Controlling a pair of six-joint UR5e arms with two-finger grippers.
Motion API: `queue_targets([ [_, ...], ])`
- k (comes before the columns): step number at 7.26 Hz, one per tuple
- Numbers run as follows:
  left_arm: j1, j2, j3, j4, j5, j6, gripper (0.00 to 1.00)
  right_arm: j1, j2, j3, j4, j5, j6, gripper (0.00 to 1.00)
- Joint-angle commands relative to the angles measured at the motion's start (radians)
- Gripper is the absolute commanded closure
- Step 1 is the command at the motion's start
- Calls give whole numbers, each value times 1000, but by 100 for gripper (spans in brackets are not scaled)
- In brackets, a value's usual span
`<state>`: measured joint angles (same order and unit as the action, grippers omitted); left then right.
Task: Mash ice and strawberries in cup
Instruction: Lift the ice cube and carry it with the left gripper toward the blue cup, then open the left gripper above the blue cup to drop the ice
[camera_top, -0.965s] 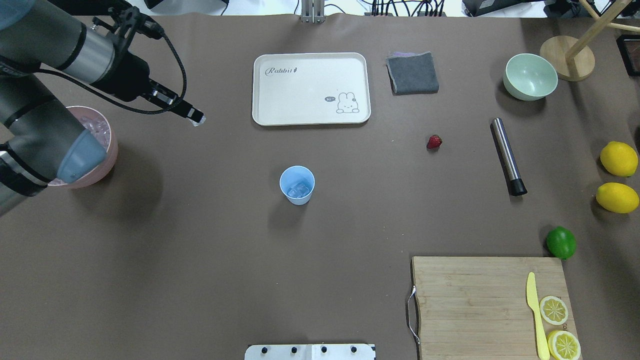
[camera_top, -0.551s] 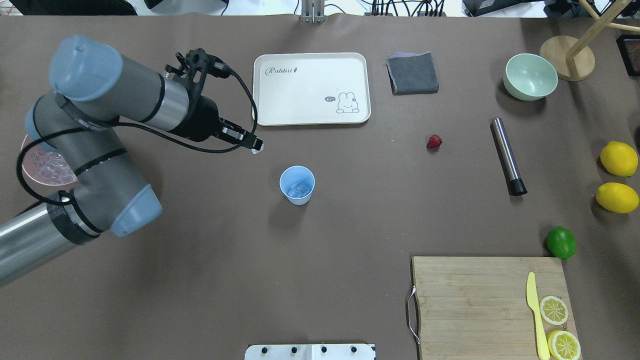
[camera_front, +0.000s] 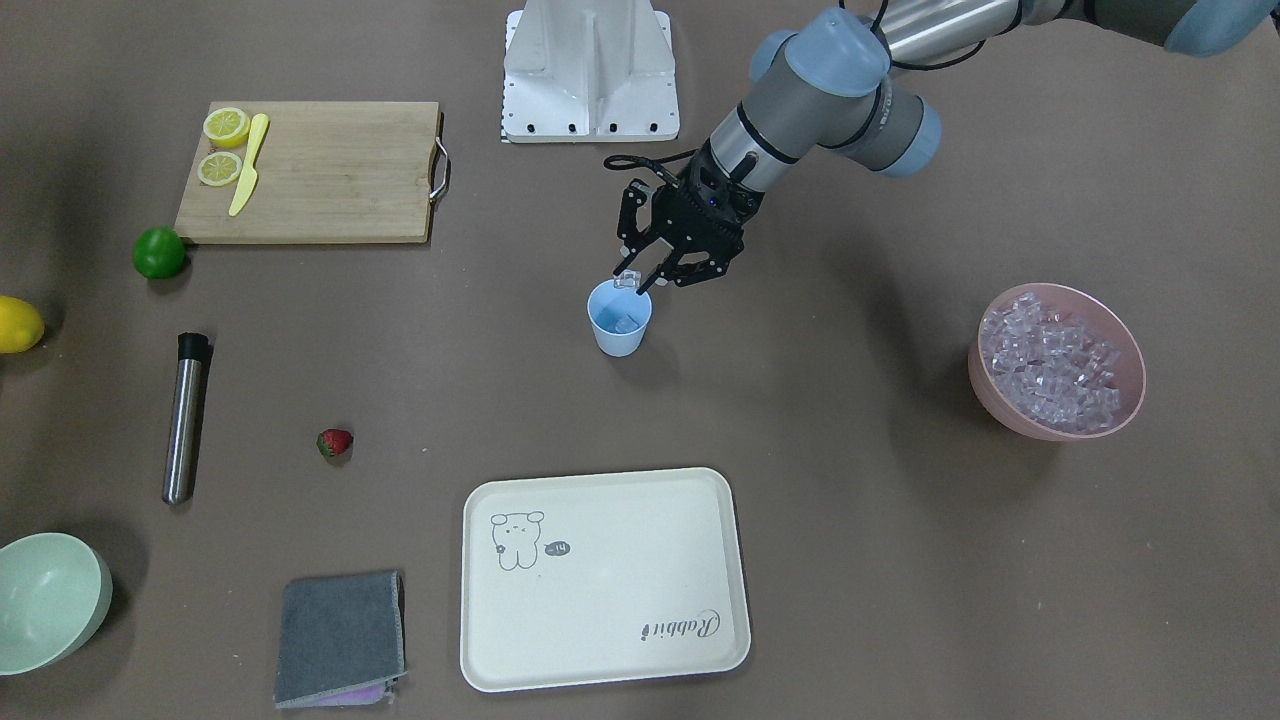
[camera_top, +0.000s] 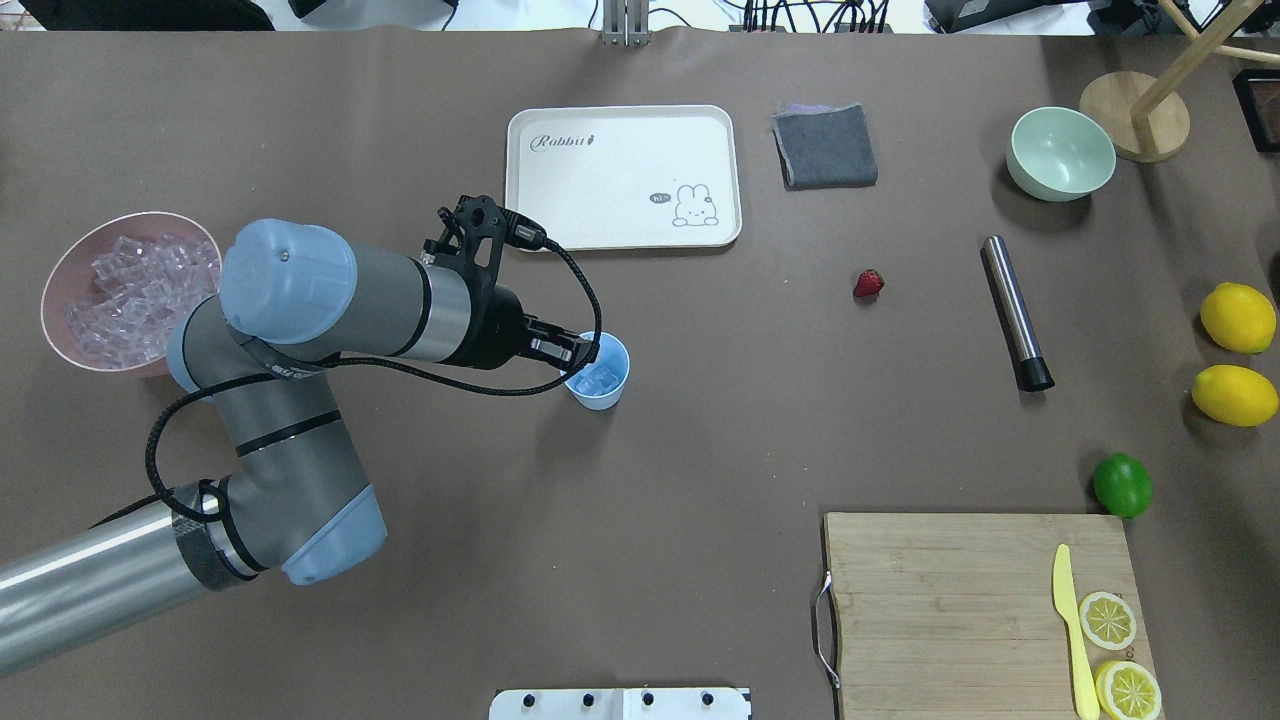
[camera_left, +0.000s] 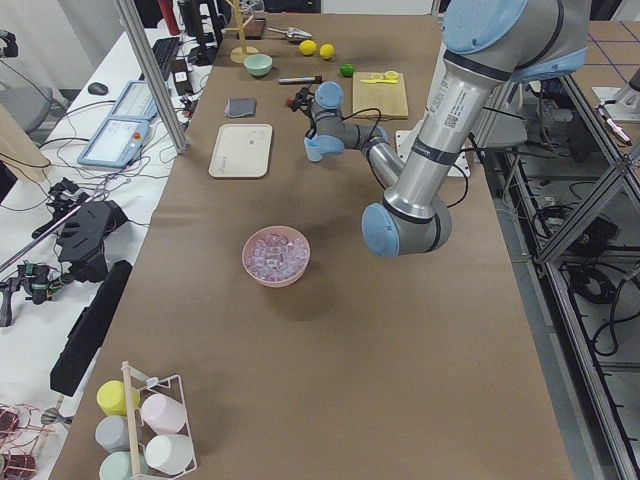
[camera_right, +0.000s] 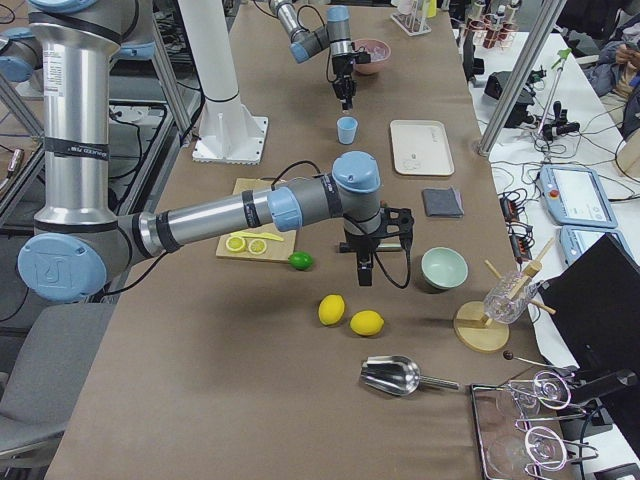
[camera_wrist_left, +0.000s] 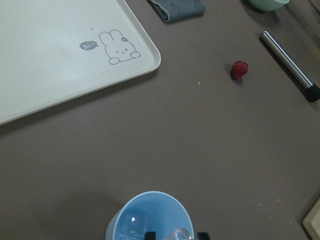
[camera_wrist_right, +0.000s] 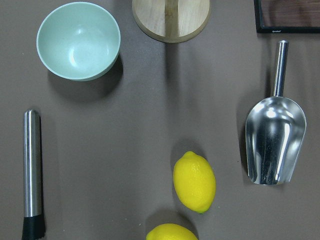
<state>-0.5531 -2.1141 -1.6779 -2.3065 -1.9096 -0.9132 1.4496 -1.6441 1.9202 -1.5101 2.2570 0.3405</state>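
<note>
Currently the left arm (camera_top: 330, 290) reaches in from the left of the tabletop (camera_top: 450, 580), elbow folded and forearm nearly level, so the left claw (camera_front: 632, 282) hangs just above the left rim of the cup (camera_top: 600, 378). It is pinched narrowly on one ice cube (camera_front: 627, 281), with more ice (camera_wrist_left: 134, 223) lying inside the cup. The strawberry (camera_top: 868, 283) lies well to the right of the claw, the pink bowl (camera_front: 1000, 412) of heaped ice sits far left, and the right claw (camera_right: 362, 272) is wide open.
</note>
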Motion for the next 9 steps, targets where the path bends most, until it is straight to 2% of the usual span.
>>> queue_targets([
  [1,18,-1,10,-4,26,7,100,0,-13,8,-1,-1,0,0],
  [6,18,-33,70,-31,41,34,100,2,-13,10,-1,-1,2,0],
  [7,16,-32,69,-31,40,71,86,2,-14,10,-1,1,2,0],
  [8,13,-32,70,-31,40,118,7,3,-19,10,-1,-2,3,0],
  [9,10,-32,70,-31,40,125,3,3,-22,10,-1,-2,3,0],
])
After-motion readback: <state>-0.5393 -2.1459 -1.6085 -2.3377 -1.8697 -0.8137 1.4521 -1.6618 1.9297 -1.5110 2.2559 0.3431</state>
